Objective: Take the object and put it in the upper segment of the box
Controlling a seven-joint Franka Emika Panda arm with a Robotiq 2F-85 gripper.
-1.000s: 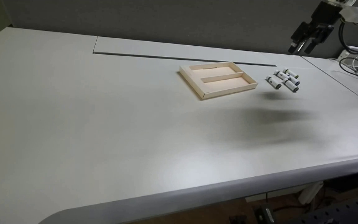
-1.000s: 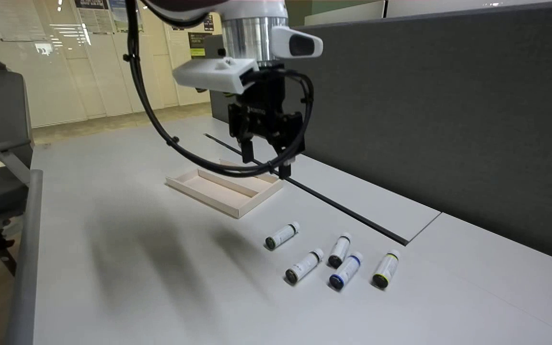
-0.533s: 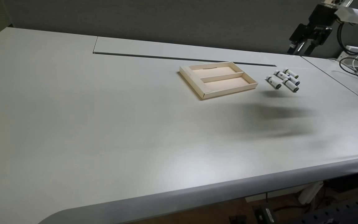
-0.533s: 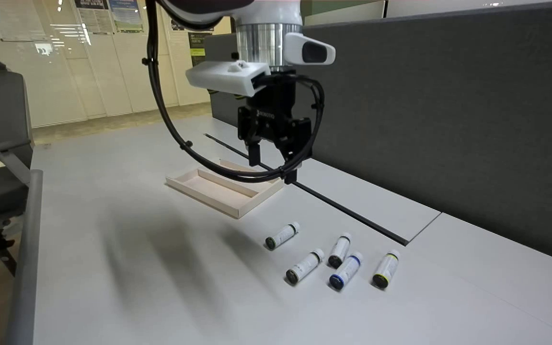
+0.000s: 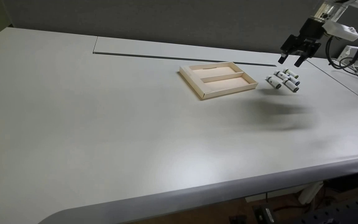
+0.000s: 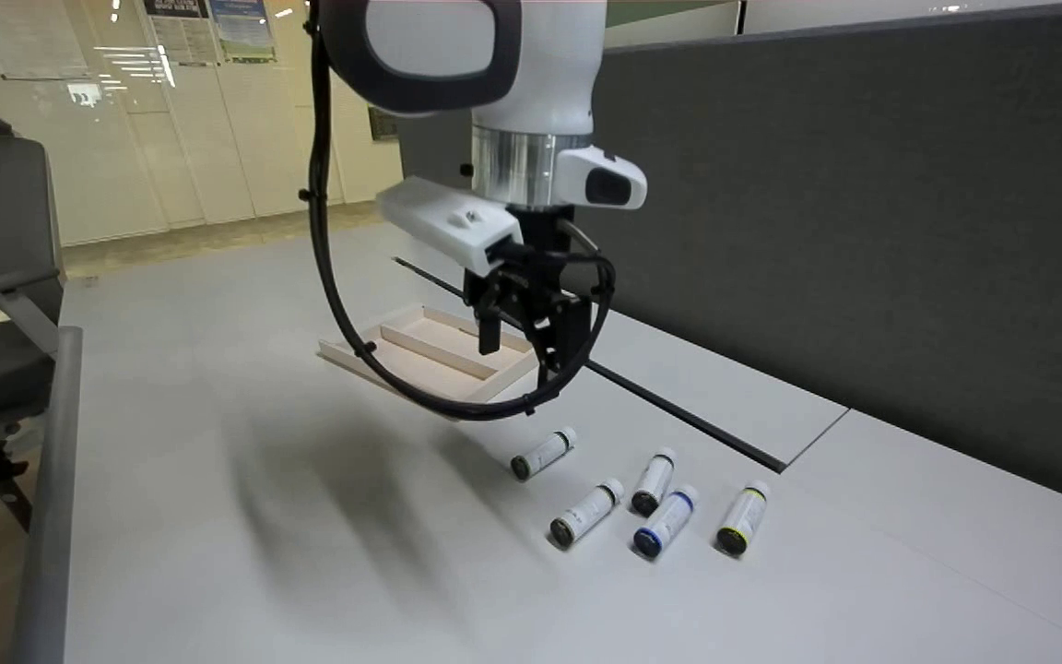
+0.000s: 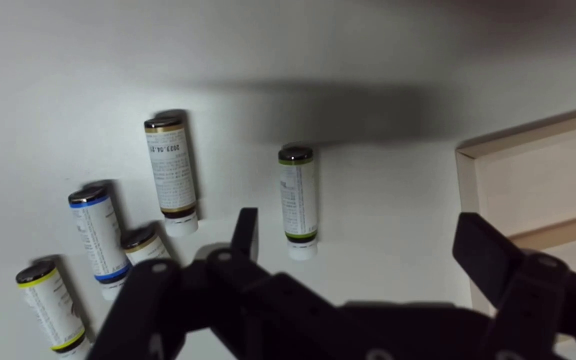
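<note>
Several small whitish bottles lie on their sides on the table. One with green bands (image 7: 299, 200) is nearest the box; it also shows in both exterior views (image 5: 273, 82) (image 6: 543, 453). The box, a shallow pale beige tray with one inner divider, lies beside the bottles in both exterior views (image 5: 228, 92) (image 6: 437, 351); its near rim (image 7: 468, 185) is at the right of the wrist view. My gripper (image 5: 290, 62) is open and empty above the table, near the bottles. In the wrist view the green-banded bottle shows between the fingers (image 7: 359, 215), nearer the left finger.
A gold-banded bottle (image 7: 170, 167), a blue-banded one (image 7: 99, 232) and a yellow-banded one (image 7: 53, 305) lie close together, with another gold-banded one partly hidden by my gripper. A grey partition (image 6: 817, 231) stands along the table's back. Cables (image 5: 357, 70) lie at the far right.
My gripper has come down toward the table and tilted somewhat, moving left in an exterior view. The bottles and the box have not moved.
</note>
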